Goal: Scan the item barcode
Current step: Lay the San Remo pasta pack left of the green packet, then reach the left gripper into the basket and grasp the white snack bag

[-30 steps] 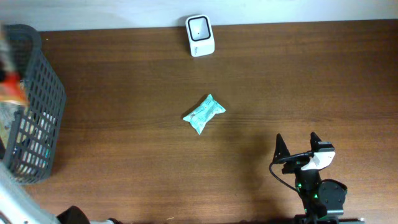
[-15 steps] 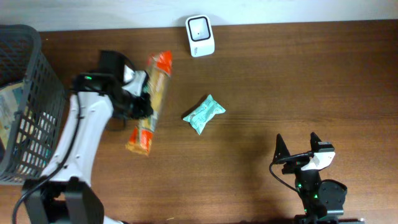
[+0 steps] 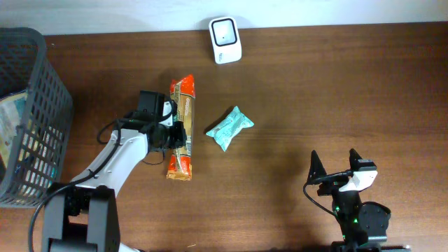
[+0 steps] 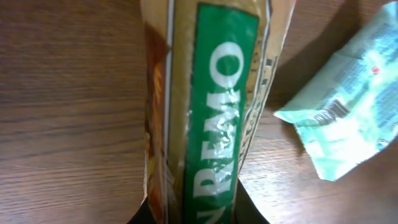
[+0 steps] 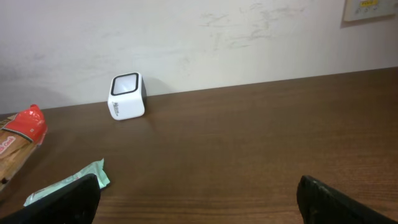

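Note:
A long orange and tan packet (image 3: 181, 126) with a green label (image 4: 211, 112) lies lengthwise left of centre. My left gripper (image 3: 171, 135) is shut on its middle, one jaw against each side. I cannot tell whether it rests on the wood. A teal pouch (image 3: 229, 128) lies just to its right, also seen in the left wrist view (image 4: 345, 124). The white scanner (image 3: 225, 40) stands at the table's far edge. My right gripper (image 3: 334, 162) stands open near the front right, nothing between its fingers (image 5: 68, 199).
A dark mesh basket (image 3: 42, 119) holding other goods stands at the left edge. The right wrist view shows the scanner (image 5: 127, 96) against a pale wall, with the teal pouch (image 5: 65, 183) and the packet's red end (image 5: 22, 134) at the left.
My left arm has come out of the basket with the long packet and carried it right and toward the front, ending beside the teal pouch. The right arm has not moved.

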`<state>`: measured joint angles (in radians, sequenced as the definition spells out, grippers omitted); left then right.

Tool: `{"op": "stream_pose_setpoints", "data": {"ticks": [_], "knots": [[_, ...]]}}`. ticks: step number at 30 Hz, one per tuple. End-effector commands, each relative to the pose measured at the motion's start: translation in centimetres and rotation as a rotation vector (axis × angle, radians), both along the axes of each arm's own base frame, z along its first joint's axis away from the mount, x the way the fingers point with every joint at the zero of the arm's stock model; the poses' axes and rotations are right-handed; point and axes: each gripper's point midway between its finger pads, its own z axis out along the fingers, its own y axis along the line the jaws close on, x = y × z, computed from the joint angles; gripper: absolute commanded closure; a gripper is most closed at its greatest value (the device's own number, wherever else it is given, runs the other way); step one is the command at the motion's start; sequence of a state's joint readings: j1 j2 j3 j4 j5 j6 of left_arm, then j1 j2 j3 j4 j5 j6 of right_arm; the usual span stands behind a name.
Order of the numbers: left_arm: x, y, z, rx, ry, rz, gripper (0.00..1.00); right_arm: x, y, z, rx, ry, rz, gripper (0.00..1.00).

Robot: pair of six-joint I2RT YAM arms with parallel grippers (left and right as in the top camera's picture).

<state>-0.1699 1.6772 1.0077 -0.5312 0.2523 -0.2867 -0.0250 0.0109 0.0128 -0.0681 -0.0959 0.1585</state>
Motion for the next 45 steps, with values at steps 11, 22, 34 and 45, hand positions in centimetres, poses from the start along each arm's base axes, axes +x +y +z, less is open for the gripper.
{"op": "stream_pose_setpoints", "data": {"ticks": [11, 22, 34, 45], "knots": [[5.9, 0.6, 12.4, -0.137, -0.318, -0.049, 0.01, 0.0, -0.2, -0.3, 0.008, 0.003, -0.006, 0.01], [2.4, 27.4, 36.8, 0.396, -0.626, 0.555, 0.01, 0.0, -0.2, -0.3, 0.008, 0.003, -0.006, 0.01], [5.2, 43.1, 14.9, 0.554, -0.083, 0.603, 0.01, 0.0, -0.2, -0.3, 0.008, 0.003, -0.006, 0.01], [4.6, 44.5, -1.1, 0.538, 0.237, 0.483, 0.25, 0.0, -0.2, -0.3, 0.008, 0.003, -0.006, 0.01]]}}
